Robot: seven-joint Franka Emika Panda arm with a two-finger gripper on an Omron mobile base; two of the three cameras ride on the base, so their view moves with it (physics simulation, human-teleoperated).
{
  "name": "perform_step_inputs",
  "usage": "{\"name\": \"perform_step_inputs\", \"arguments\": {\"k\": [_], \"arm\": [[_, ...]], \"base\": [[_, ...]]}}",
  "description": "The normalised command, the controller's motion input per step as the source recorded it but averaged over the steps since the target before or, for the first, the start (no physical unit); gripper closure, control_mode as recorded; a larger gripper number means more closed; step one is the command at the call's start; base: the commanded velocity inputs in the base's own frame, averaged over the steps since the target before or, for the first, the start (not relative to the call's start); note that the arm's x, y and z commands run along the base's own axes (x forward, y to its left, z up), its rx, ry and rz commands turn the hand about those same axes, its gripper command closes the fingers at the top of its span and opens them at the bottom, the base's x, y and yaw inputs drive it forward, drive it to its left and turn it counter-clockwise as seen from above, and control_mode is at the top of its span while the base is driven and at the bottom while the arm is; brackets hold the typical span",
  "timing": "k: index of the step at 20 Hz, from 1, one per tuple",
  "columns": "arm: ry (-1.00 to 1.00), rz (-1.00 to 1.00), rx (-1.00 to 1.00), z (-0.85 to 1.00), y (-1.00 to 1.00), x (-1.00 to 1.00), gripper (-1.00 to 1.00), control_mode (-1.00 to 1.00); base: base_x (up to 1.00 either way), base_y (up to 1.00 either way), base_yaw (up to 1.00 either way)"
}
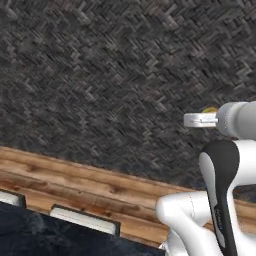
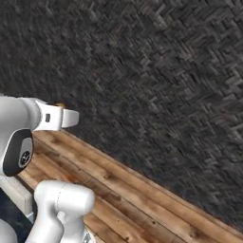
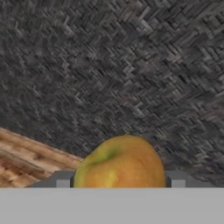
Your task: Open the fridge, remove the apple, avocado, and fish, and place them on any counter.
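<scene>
One yellow apple (image 3: 120, 162) sits between the two dark finger tips of the pincer (image 3: 120, 181) in the hand view, close against the camera, its skin shading from yellow-orange to a green patch near the top left. The finger tips stand wide apart with the fruit filling the gap between them, so the pincer is closed on the apple. In the left base view the white arm rises at the lower right and its hand reaches sideways to the left, with a sliver of the yellow apple (image 1: 210, 109) showing just above the pincer (image 1: 192, 120). In the right base view the same hand points to the right from the left edge, and a small trace of the fruit (image 2: 60, 105) peeks over the pincer (image 2: 71, 118). Beyond the hand stands a dark herringbone wall (image 1: 100, 75), bordered by a band of orange-brown wood planks (image 1: 75, 185). At the lower left of the left base view a corner of the black marble-patterned worktop (image 1: 30, 235) shows, well apart from the apple.
</scene>
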Motion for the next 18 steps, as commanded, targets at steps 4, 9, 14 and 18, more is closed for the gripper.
{"name": "perform_step_inputs", "arguments": {"k": [4, 9, 14, 18], "arm": [[0.0, 0.0, 0.0, 0.0, 0.0, 0.0, 1.0, 1.0], [0.0, 0.0, 0.0, 0.0, 0.0, 0.0, 1.0, 1.0], [0.0, 0.0, 0.0, 0.0, 0.0, 0.0, 1.0, 1.0], [0.0, 0.0, 0.0, 0.0, 0.0, 0.0, 1.0, 1.0]], "base": [[-0.31, 0.21, 0.85], [-0.81, 0.19, 0.8], [-0.99, 0.14, 0.73], [-1.0, 0.0, 0.61]]}}
